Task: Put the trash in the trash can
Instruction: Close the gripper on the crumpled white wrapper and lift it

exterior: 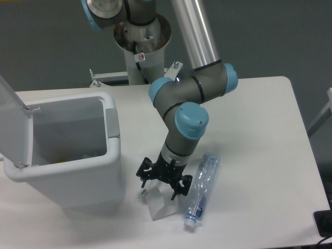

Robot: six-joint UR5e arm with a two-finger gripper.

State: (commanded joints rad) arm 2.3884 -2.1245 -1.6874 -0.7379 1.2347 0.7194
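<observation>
Pincer spread over wrapper, beside bottle.

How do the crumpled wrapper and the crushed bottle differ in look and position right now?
The wrapper is whitish, short and crumpled; the bottle is clear bluish, longer, with a white cap at its near end. The wrapper lies right under the open gripper, partly hidden by it; the bottle lies clear of the gripper, to its side. The wrapper is nearer the trash can. Both lie on the table, outside the can.
</observation>
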